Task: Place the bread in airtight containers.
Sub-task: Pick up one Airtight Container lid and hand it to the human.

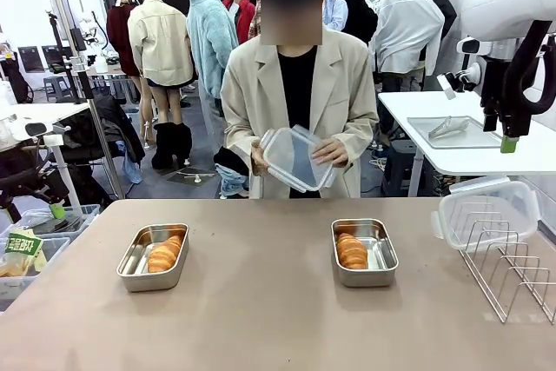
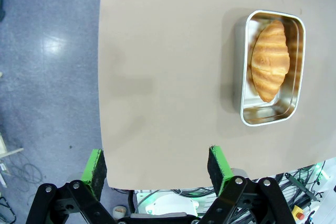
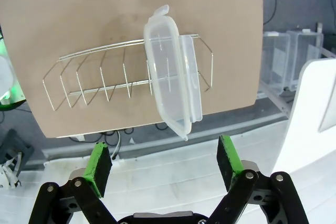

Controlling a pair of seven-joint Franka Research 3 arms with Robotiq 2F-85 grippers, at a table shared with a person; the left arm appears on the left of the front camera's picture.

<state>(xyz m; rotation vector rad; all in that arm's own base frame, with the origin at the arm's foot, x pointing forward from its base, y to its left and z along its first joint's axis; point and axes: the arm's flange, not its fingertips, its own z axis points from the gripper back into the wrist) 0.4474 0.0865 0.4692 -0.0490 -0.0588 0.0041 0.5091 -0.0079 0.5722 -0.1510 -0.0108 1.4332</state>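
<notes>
Though both tins (image 1: pixel 152 282) hold bread (image 1: pixel 164 255), neither is sealed; a lid (image 3: pixel 170 80) stands ahead of the released right gripper (image 3: pixel 164 153), left gripper (image 2: pixel 156 160) likewise released.

You have a broad bare stretch of table (image 1: pixel 261 319) between the left tin (image 1: pixel 153 256) and the right tin (image 1: pixel 364 252), and the whole near strip lies free. Both tins stand uncovered, so you can come straight down into them. The left croissant (image 1: pixel 165 254) fills its tin's right side, and the right croissant (image 1: pixel 351 251) fills its tin's left side. At the right edge the wire rack (image 1: pixel 508 271) blocks passage, with a clear lid (image 1: pixel 486 212) propped in its far end. Beyond the far edge, the person's hands (image 1: pixel 330 153) hold a second lid (image 1: pixel 294 161).
</notes>
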